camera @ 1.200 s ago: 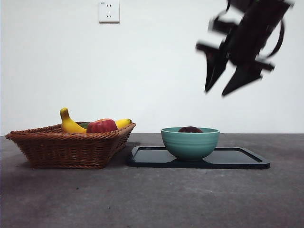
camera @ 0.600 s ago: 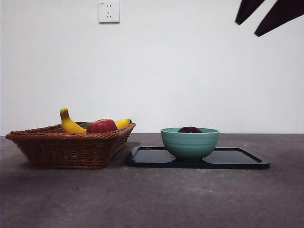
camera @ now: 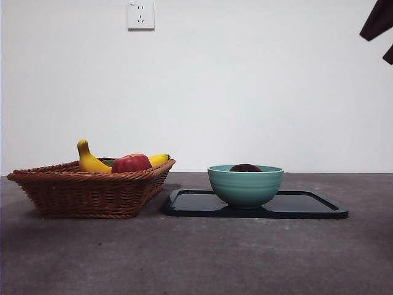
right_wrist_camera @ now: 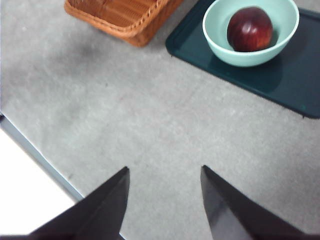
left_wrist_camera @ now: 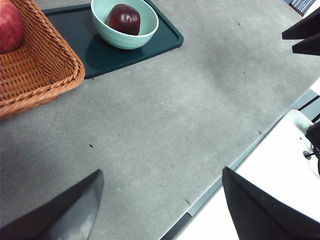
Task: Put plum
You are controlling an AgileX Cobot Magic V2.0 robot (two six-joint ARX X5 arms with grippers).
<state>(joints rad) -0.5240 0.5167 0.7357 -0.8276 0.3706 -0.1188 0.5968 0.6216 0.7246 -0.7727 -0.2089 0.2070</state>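
Note:
The plum point(right_wrist_camera: 249, 28), dark maroon and glossy, lies inside the teal bowl point(right_wrist_camera: 216, 46); the front view shows only the plum's top point(camera: 245, 167) above the bowl's rim point(camera: 245, 184), and the left wrist view shows the plum point(left_wrist_camera: 125, 19) too. My right gripper point(right_wrist_camera: 165, 200) is open and empty, high above the table's front part, and appears as a black tip point(camera: 381, 31) at the top right corner. Far from the bowl, near the table's edge, my left gripper point(left_wrist_camera: 160, 205) hangs open, holding nothing.
The bowl stands on a dark tray point(camera: 307, 206). Left of it sits a wicker basket point(camera: 86, 193) with a red apple point(camera: 131, 163) and a yellow banana point(camera: 92, 161). A wall socket point(camera: 140, 15) is high on the back wall.
The open gripper at the upper right has risen and drawn off to the right, from above the tray to the picture's top right corner. The plum and bowl stay still.

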